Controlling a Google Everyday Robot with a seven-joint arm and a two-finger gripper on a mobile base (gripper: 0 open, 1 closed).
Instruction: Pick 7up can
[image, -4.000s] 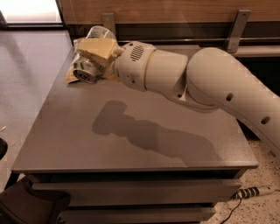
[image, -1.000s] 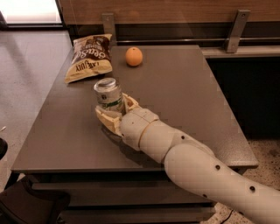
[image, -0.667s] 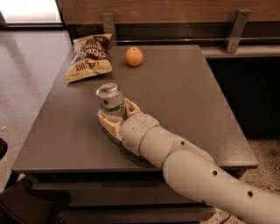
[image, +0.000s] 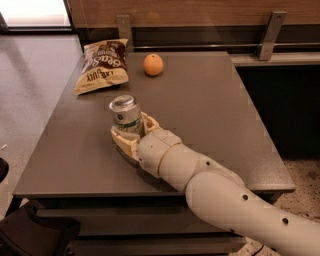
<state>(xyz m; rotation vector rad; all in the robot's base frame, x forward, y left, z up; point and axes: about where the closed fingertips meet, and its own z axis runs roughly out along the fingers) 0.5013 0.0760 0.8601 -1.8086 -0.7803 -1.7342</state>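
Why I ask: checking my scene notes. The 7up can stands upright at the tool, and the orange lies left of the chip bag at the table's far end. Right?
No. The camera view shows the orange right of the chip bag, not left. The rest holds: the 7up can stands upright at the tool, the others at the far end of the table.

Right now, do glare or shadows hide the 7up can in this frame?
No. Camera view: the 7up can is evenly lit, a mild sheen on its top; the hand sits at the can, front left on the table, shadow beneath it; strongest glare is on the floor, top left.
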